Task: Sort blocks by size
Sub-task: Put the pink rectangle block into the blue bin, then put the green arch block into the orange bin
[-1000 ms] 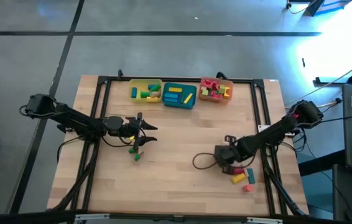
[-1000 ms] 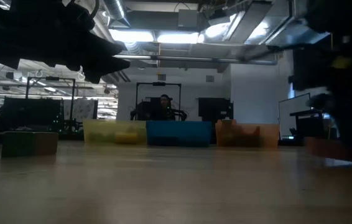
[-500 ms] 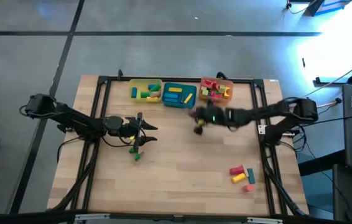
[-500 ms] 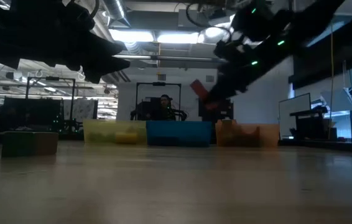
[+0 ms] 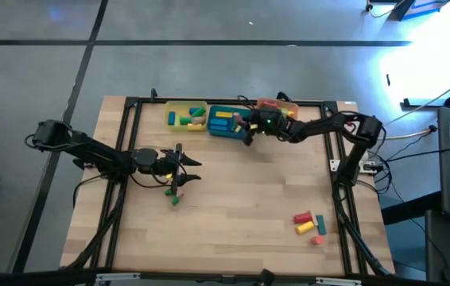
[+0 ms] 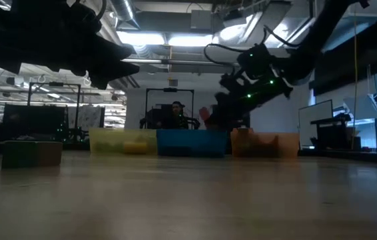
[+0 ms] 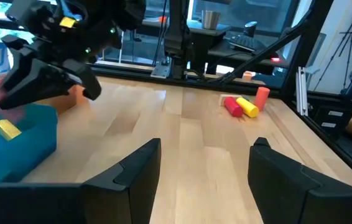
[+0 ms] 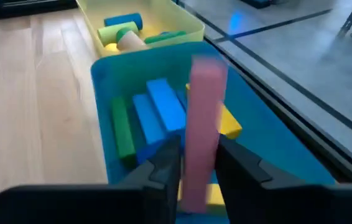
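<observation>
My right gripper (image 5: 246, 129) hangs over the right end of the teal tray (image 5: 219, 132) at the table's far side, shut on a pink bar (image 8: 202, 118). The bar also shows in the low view (image 6: 205, 115). The teal tray holds blue, green and yellow blocks (image 8: 163, 109). My left gripper (image 5: 195, 169) is open and empty at the table's left middle (image 7: 207, 146), above a few green and yellow blocks (image 5: 174, 195) that lie on the table. My right gripper pinches the pink bar between its two fingers (image 8: 166, 163). The bar stands across the fingers and sticks out above and below their tips. The fingers slant down from the table's right. The bar is lifted clear above the teal tray.
A yellow tray (image 5: 179, 107) with several blocks stands left of the teal one, and an orange tray (image 5: 287, 105) with several blocks stands right of it. A few red, yellow and pink blocks (image 5: 308, 225) lie near the front right. A person (image 6: 176, 110) sits beyond the table.
My right gripper has gone from the loose blocks at the front right up and toward the table's far edge, carrying the pink bar. It now hangs over the teal tray.
</observation>
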Tool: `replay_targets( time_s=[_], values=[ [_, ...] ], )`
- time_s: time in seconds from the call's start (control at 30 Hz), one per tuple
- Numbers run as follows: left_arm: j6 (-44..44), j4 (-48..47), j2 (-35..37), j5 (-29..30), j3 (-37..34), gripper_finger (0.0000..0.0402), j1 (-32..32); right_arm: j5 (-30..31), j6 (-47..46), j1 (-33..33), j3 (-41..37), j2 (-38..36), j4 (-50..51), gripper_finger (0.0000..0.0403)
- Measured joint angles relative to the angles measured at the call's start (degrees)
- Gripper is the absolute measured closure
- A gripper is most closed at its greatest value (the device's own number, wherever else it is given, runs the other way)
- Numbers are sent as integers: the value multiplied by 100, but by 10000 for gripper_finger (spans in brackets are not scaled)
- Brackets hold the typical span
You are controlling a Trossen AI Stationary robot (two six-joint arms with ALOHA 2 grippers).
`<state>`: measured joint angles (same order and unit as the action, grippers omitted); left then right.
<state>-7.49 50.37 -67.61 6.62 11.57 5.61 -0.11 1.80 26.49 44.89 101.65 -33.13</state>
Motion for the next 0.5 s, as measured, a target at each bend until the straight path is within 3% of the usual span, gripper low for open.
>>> replay_targets(
  time_s=[0.3,0.4,0.5],
  values=[
    [-22,-57,-2,-1,0,196,8,-199,-245,-25,525,33,22,271],
    [-4,-55,-2,1,0,196,8,-943,-931,-59,714,19,10,268],
    [-2,-54,-2,1,0,196,8,-1872,-1038,-301,841,17,-61,268]
  ],
)
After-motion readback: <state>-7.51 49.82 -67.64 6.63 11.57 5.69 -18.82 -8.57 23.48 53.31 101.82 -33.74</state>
